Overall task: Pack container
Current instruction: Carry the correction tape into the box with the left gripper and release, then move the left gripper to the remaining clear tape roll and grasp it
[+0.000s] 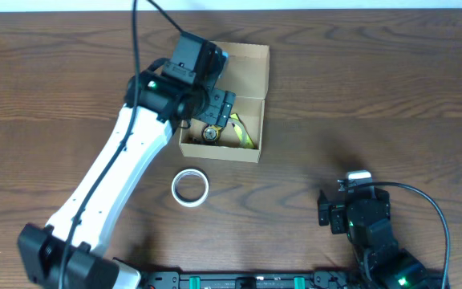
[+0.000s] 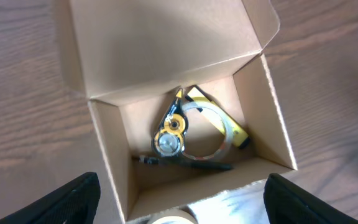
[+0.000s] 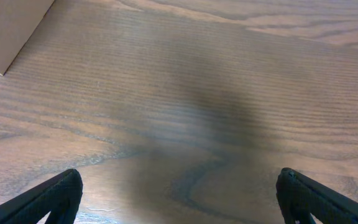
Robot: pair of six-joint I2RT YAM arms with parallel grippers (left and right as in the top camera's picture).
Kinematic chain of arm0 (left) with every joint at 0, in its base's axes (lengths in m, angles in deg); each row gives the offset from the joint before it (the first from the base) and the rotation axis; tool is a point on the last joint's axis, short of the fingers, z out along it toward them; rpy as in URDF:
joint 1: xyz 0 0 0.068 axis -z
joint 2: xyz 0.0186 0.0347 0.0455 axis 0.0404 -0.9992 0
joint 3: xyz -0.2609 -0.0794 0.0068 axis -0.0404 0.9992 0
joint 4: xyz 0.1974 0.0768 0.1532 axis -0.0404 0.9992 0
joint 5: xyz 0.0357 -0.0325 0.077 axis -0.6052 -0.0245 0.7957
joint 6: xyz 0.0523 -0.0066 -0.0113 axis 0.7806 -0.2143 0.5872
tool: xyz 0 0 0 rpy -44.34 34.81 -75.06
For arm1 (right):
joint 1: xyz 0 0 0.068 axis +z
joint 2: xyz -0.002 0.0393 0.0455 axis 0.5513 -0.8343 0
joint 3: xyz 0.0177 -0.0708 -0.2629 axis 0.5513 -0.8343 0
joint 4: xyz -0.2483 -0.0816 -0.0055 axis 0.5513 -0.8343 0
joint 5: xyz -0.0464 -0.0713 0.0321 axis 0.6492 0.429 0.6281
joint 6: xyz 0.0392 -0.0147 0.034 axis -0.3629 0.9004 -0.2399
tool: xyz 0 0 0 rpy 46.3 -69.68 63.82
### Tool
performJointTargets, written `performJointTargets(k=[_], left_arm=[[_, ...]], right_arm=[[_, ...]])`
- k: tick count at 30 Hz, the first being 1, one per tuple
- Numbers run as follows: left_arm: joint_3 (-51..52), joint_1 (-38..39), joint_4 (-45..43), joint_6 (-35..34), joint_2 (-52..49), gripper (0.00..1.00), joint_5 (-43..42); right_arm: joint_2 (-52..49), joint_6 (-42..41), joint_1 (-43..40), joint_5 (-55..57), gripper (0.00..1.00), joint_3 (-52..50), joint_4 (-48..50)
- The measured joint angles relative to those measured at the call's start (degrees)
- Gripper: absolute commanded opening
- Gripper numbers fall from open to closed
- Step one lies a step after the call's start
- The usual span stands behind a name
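The container (image 1: 223, 152) is found at the far centre of the surface (image 1: 391, 96), with its flap lid (image 1: 247, 68) laid open toward the far side. The left tool (image 2: 182, 180) is held directly above the open box; its fingers are spread wide and nothing is gripped between them. Inside, a yellow-and-black tape dispenser (image 2: 171, 134) is seen lying on the box floor, apart from the fingers. The step in hand is judged to be the release of an item into the container. A white tape roll (image 1: 190, 187) lies on the surface just near of the box, slightly left, so packing is judged unfinished. The right tool (image 3: 179, 183) is parked at the near right, well apart from everything, spread wide and empty. For the next move, the left tool would need to be lifted clear of the box walls, carried over the roll, and lowered astride its rim.
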Motion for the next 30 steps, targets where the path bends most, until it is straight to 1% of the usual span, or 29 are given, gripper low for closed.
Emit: performJointTargets(k=[2,4,8,9,10,13,17,20,21,24,30], left_arm=[[0.07,0.00,0.13,-1.44,2.84,0.86,0.31],[2.60,0.00,-0.24,-3.50,8.96,0.88,0.74],[12.76,0.00,-1.01,-8.24,17.59,0.88,1.62],[16.13,0.00,-1.25,-9.68,19.50,0.94,1.64],[20.06,0.00,-1.29,-11.80,21.62,0.98,1.64],[28.15,0.00,-1.44,-15.39,26.80,0.98,0.09],[35.15,0.00,-1.33,-18.34,31.19,0.97,-2.73],[39.82,0.00,-1.44,-22.43,31.30,0.98,-3.78],[41.29,0.00,-1.46,-24.26,31.15,0.95,-3.76],[42.82,0.00,-1.46,-28.46,29.83,0.95,-3.50],[42.91,0.00,-1.92,-36.81,20.85,0.95,-3.13]], right_arm=[[0.00,0.00,0.00,0.00,0.99,0.00,0.00],[0.00,0.00,0.00,0.00,0.99,0.00,-0.02],[0.00,0.00,0.00,0.02,0.99,0.00,0.00],[0.00,0.00,0.00,-0.02,0.99,0.00,0.02],[0.00,0.00,0.00,0.02,0.99,0.00,-0.02],[0.00,0.00,0.00,-0.02,0.99,0.00,0.00],[0.00,0.00,0.00,-0.02,0.99,0.00,0.00],[0.00,0.00,0.00,0.00,0.99,0.00,0.00],[0.00,0.00,0.00,0.00,0.99,0.00,0.00],[0.00,0.00,0.00,0.00,0.99,0.00,0.00],[0.00,0.00,0.00,0.02,0.99,0.00,0.00]])
